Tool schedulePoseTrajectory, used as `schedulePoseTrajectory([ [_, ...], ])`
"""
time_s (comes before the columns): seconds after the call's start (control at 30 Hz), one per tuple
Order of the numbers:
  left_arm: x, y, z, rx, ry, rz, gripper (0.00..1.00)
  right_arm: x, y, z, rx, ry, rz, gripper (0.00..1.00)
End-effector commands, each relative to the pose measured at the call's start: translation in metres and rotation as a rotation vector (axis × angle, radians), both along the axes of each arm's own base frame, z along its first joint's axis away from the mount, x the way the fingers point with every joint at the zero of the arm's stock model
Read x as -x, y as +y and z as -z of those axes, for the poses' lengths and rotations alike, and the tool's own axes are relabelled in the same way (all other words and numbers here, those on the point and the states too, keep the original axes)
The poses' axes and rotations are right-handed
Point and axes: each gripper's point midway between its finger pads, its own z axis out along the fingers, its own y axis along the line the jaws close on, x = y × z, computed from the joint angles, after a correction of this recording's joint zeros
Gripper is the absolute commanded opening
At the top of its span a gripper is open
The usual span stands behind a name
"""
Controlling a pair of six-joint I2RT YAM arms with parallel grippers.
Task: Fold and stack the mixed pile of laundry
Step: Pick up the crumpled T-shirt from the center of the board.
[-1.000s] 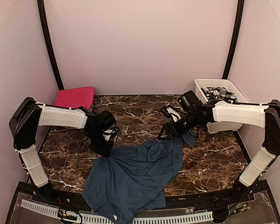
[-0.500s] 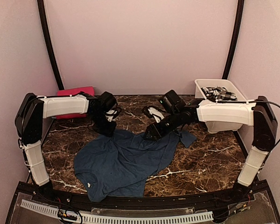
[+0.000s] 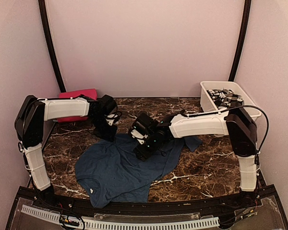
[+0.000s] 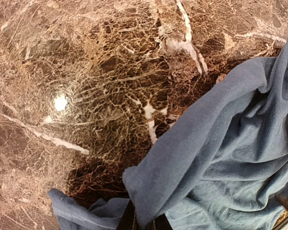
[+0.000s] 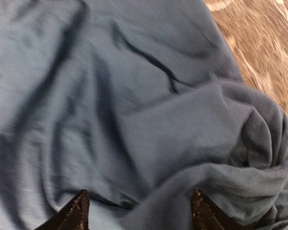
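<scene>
While I watch the top view, the dark navy-blue cloth garment [image 3: 120, 167] lies spread and rumpled on the brown marbled counter [image 3: 216, 163], centre to near-left. One loose corner pokes out to the right, past the right arm.

Left pincer [image 3: 109, 133] sits at the garment's far-left edge. In the left wrist view its jaws are closed on a fold of the blue cloth [image 4: 216, 158], which rises bunched into them at the bottom of the picture, with bare counter [image 4: 86, 72] beyond.

Right pincer [image 3: 143, 146] is low over the garment's far-middle part. In the right wrist view its jaws stand wide apart, both dark fingertips [image 5: 78, 211] down at the cloth [image 5: 110, 96], a thick roll of fabric bunched by the right one. I can't tell if the tips press the cloth or just clear it. Nothing is clamped in this pincer.

Magenta-pink folded cloth [image 3: 79, 92] sits at the far-left corner, partly behind the left arm. White rectangular plastic tub [image 3: 212, 104] stands far right, with grey-and-white patterned cloth [image 3: 224, 96] inside.
</scene>
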Motion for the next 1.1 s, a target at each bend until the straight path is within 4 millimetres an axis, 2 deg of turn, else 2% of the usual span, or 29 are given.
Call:
schedulePoseTrajectory([
  [0.0, 0.004, 0.008, -0.008, 0.004, 0.004, -0.007, 0.07, -0.02, -0.027, 0.0, 0.135, -0.102, 0.084, 0.59],
  [0.1, 0.002, 0.011, -0.009, 0.001, -0.001, -0.012, 0.07, -0.026, -0.039, -0.001, 0.188, -0.139, 0.105, 0.45],
  [0.27, -0.002, 0.016, -0.009, -0.01, -0.009, -0.021, 0.06, -0.03, -0.049, -0.019, 0.186, -0.179, 0.115, 0.22],
  [0.37, -0.006, 0.025, -0.008, -0.02, -0.013, -0.041, 0.05, -0.037, -0.056, -0.034, 0.154, -0.19, 0.124, 0.0],
  [0.43, -0.015, 0.034, -0.01, -0.024, -0.03, -0.068, 0.01, -0.046, -0.064, -0.052, 0.107, -0.201, 0.144, 0.0],
  [0.5, -0.032, 0.045, -0.023, -0.012, -0.069, -0.119, 0.0, -0.061, -0.074, -0.072, 0.047, -0.208, 0.174, 0.0],
  [0.57, -0.055, 0.052, -0.049, 0.015, -0.141, -0.151, 0.0, -0.082, -0.088, -0.101, -0.028, -0.228, 0.219, 0.0],
  [0.6, -0.068, 0.051, -0.072, 0.032, -0.202, -0.147, 0.0, -0.09, -0.094, -0.119, -0.074, -0.242, 0.236, 0.0],
  [0.63, -0.078, 0.057, -0.084, 0.006, -0.247, -0.157, 0.0, -0.1, -0.102, -0.138, -0.118, -0.261, 0.257, 0.0],
  [0.67, -0.089, 0.059, -0.111, -0.004, -0.315, -0.145, 0.0, -0.107, -0.11, -0.158, -0.164, -0.283, 0.273, 0.0],
  [0.77, -0.097, 0.059, -0.159, -0.005, -0.415, -0.106, 0.0, -0.122, -0.141, -0.207, -0.265, -0.346, 0.321, 0.0],
  [0.8, -0.09, 0.057, -0.17, 0.003, -0.429, -0.079, 0.0, -0.122, -0.151, -0.218, -0.282, -0.357, 0.335, 0.0],
  [0.83, -0.081, 0.055, -0.167, -0.007, -0.421, -0.061, 0.0, -0.12, -0.162, -0.226, -0.292, -0.368, 0.35, 0.0],
  [0.87, -0.069, 0.047, -0.177, -0.011, -0.455, -0.021, 0.0, -0.118, -0.175, -0.231, -0.299, -0.377, 0.374, 0.0],
  [0.9, -0.053, 0.045, -0.157, -0.043, -0.424, 0.014, 0.0, -0.114, -0.185, -0.234, -0.311, -0.379, 0.389, 0.0],
  [0.93, -0.034, 0.028, -0.164, -0.043, -0.466, 0.083, 0.0, -0.107, -0.194, -0.237, -0.332, -0.378, 0.404, 0.0],
  [0.97, -0.013, 0.026, -0.135, -0.077, -0.412, 0.137, 0.0, -0.102, -0.203, -0.236, -0.35, -0.37, 0.419, 0.0],
  [1.0, 0.01, 0.006, -0.134, -0.05, -0.414, 0.211, 0.0, -0.095, -0.21, -0.237, -0.37, -0.368, 0.433, 0.0],
  [1.03, 0.034, 0.005, -0.108, -0.065, -0.345, 0.262, 0.0, -0.09, -0.218, -0.232, -0.378, -0.362, 0.45, 0.0],
  [1.07, 0.063, -0.013, -0.102, -0.02, -0.306, 0.344, 0.0, -0.085, -0.226, -0.227, -0.372, -0.354, 0.468, 0.0],
])
